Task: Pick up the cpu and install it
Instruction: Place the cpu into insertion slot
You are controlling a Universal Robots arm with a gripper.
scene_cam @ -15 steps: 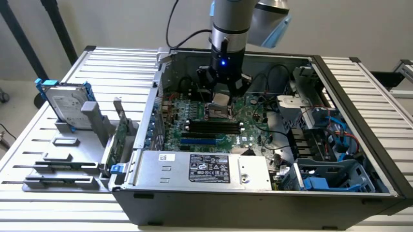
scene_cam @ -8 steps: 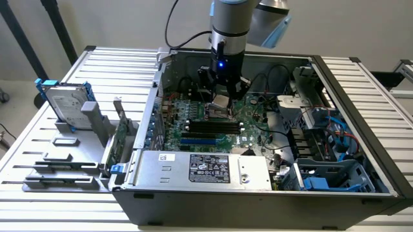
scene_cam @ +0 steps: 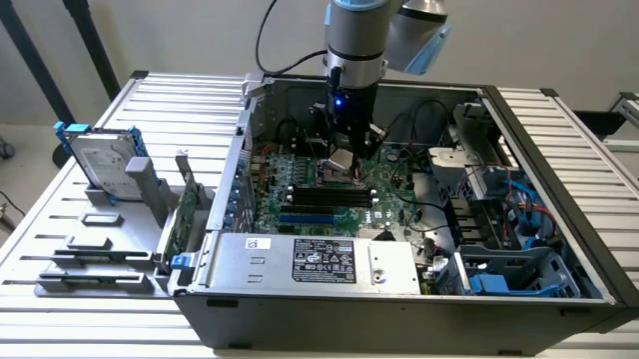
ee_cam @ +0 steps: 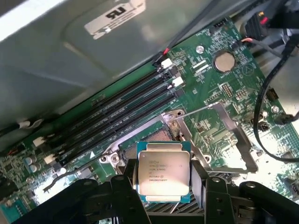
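Note:
My gripper [scene_cam: 343,155] hangs inside the open computer case [scene_cam: 559,187], just above the green motherboard [scene_cam: 299,202]. It is shut on the cpu [ee_cam: 163,172], a small square chip with a silver-grey lid and printed text, gripped between the two black fingers [ee_cam: 127,189] on opposite edges. From outside, the cpu [scene_cam: 340,159] is a pale, tilted square under the wrist. Directly beneath and slightly beyond it lies the open socket [ee_cam: 156,136], its metal load frame [ee_cam: 219,140] swung aside. The chip is still above the socket, not seated.
Black memory slots [ee_cam: 117,114] run beside the socket. A silver box with a black label [scene_cam: 319,260] fills the case's near side. Cables [ee_cam: 271,88] cross near the load frame. A hard drive with blue rails [scene_cam: 105,161] stands on a grey holder at the exterior view's left.

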